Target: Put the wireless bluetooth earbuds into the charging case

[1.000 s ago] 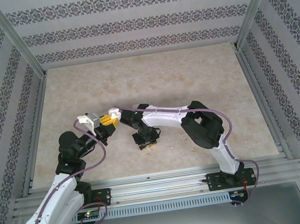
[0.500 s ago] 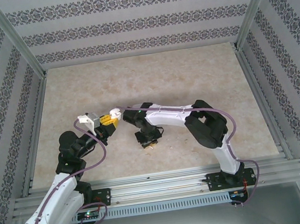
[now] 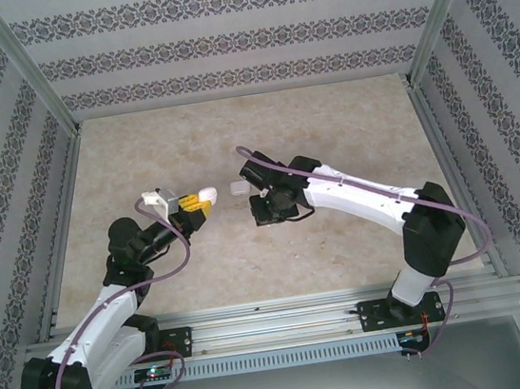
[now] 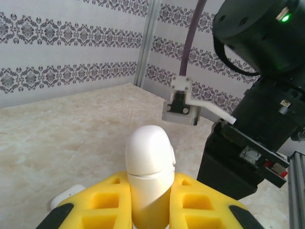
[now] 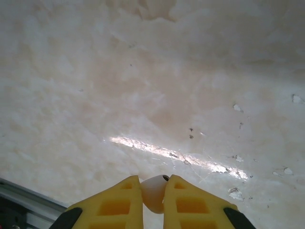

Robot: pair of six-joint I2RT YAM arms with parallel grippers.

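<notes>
On the left, the left gripper (image 3: 196, 206) is raised off the table (image 3: 328, 128) and clamped on the charging case (image 4: 148, 152), which stands upright between the yellow fingers (image 4: 102, 198); in the left wrist view a seam runs across the case and the domed upper part sits flush on the lower, so the lid looks shut and no socket shows. Just past its tip, between the two arms, a small white rounded thing (image 3: 238, 188) lies on the table, apart from both grippers; it may be a second case, though it is too small to be sure. To the right of that, the right gripper (image 5: 153, 180) points down at bare table, its fingers pinched on an earbud (image 5: 152, 195), a small white lump with a dark spot at its top edge; how its stem lies I cannot tell.

The step in hand appears to be bringing the earbud to the held case, with insertion not yet done. The next move calls for an open lid first, since the case seems shut; then the right gripper must carry the earbud across above the case, turn it so the stem points into a socket, and lower it gently while the left gripper holds the case steady.
</notes>
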